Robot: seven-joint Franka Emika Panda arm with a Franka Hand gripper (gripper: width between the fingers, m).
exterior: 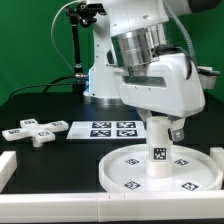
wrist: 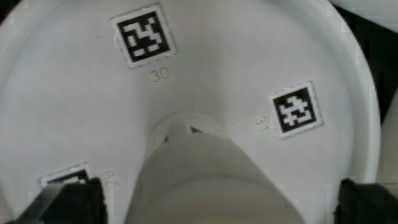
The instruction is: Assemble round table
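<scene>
The large white round disc (exterior: 122,172) lies flat at the exterior view's lower right, tags facing up. The short white cylinder leg (exterior: 158,160) stands upright at its centre with a tag on its side. My gripper (exterior: 161,133) hangs straight above, its fingers straddling the leg's top. In the wrist view the leg (wrist: 214,180) rises between the dark fingers (wrist: 68,200), with a gap on each side, so the jaws are open. The disc (wrist: 214,80) fills the rest of that view. The cross-shaped base piece (exterior: 35,131) lies on the black table at the left.
The marker board (exterior: 110,128) lies flat between the base piece and the disc. A white border rail (exterior: 60,207) runs along the front and turns up the left side. A black stand with cables (exterior: 78,50) is at the back.
</scene>
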